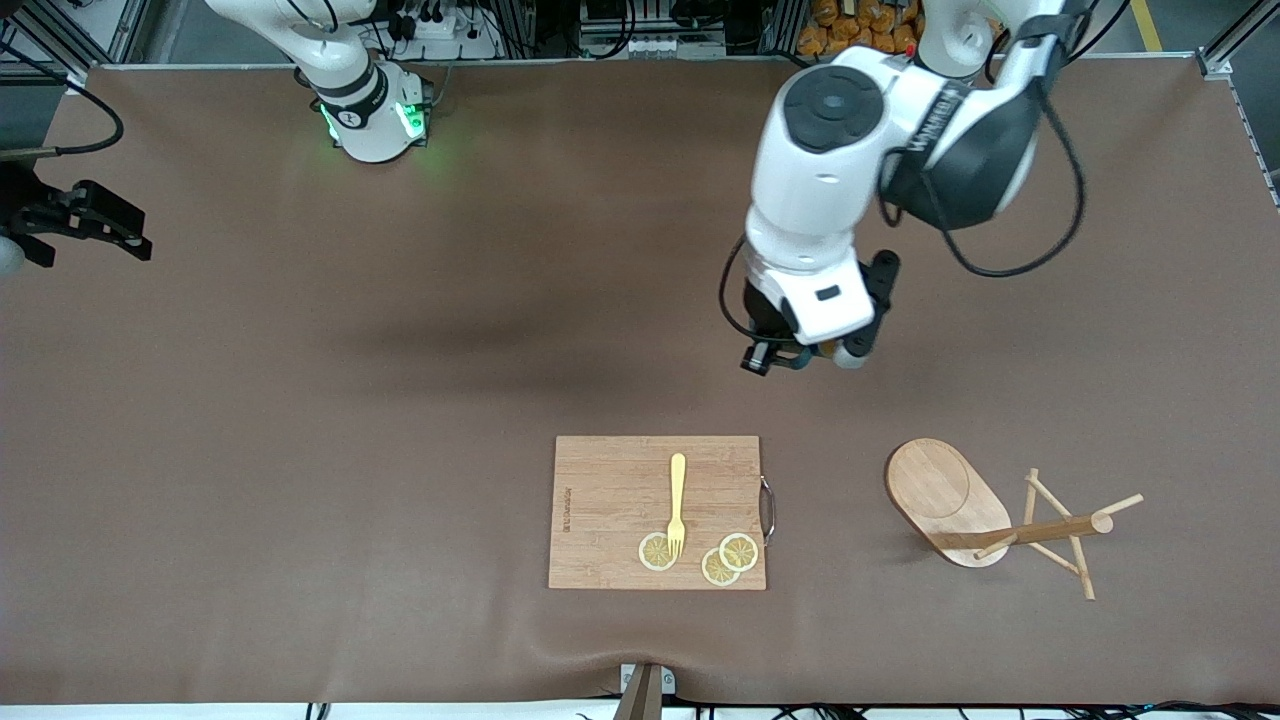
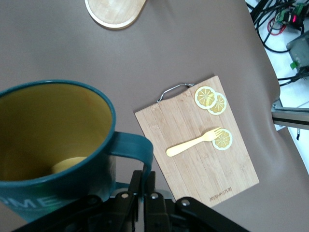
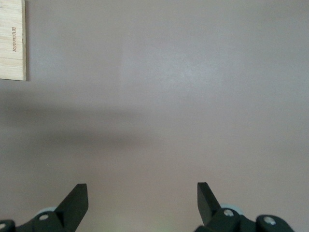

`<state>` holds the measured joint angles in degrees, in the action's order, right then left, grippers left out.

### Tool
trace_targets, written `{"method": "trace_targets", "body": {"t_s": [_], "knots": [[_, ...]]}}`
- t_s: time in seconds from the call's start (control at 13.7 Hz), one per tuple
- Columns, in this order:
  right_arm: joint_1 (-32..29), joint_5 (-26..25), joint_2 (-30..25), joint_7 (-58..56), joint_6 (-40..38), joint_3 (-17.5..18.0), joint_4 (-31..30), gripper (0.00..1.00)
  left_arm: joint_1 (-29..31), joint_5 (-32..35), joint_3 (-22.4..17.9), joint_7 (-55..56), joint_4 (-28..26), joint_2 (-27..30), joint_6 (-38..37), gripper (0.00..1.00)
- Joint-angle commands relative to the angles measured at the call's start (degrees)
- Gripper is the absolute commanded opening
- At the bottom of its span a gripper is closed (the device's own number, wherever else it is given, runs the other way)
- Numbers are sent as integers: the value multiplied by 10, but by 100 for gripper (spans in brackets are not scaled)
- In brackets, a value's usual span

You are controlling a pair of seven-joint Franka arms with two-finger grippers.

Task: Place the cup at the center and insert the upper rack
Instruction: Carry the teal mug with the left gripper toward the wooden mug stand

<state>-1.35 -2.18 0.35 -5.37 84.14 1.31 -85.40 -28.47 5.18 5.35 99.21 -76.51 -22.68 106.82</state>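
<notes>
The dark teal cup (image 2: 53,145) with a yellowish inside hangs in the air from my left gripper (image 2: 147,180), which is shut on its loop handle (image 2: 137,150). In the front view my left gripper (image 1: 800,352) is over bare table, between the robots' bases and the cutting board, and the wrist hides most of the cup. The upper rack (image 1: 1000,520), a wooden mug tree, stands upright toward the left arm's end of the table, and its oval base (image 2: 116,12) shows in the left wrist view. My right gripper (image 3: 142,189) is open and empty, waiting over the table at the right arm's end (image 1: 125,238).
A rectangular wooden cutting board (image 1: 610,500) with a metal handle lies near the table's front edge. On it are a yellow fork (image 1: 677,500) and three lemon slices (image 1: 738,551). It also shows in the left wrist view (image 2: 193,159), and its corner shows in the right wrist view (image 3: 12,43).
</notes>
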Motion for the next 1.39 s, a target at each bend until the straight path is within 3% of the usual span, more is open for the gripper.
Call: {"method": "trace_targets", "body": {"t_s": [0.0,0.51,1.31], "knots": [[-2,7,-16,-3,-1,0,-13,100,44,-61,6,-67,-19,26,-10,0],[-1,7,-16,-3,-1,0,-14,100,129,-172,7,-196,-19,26,-11,0],[-2,7,-16,-3,-5,0,-14,100,316,-435,7,-470,-19,0,-34,0]]}}
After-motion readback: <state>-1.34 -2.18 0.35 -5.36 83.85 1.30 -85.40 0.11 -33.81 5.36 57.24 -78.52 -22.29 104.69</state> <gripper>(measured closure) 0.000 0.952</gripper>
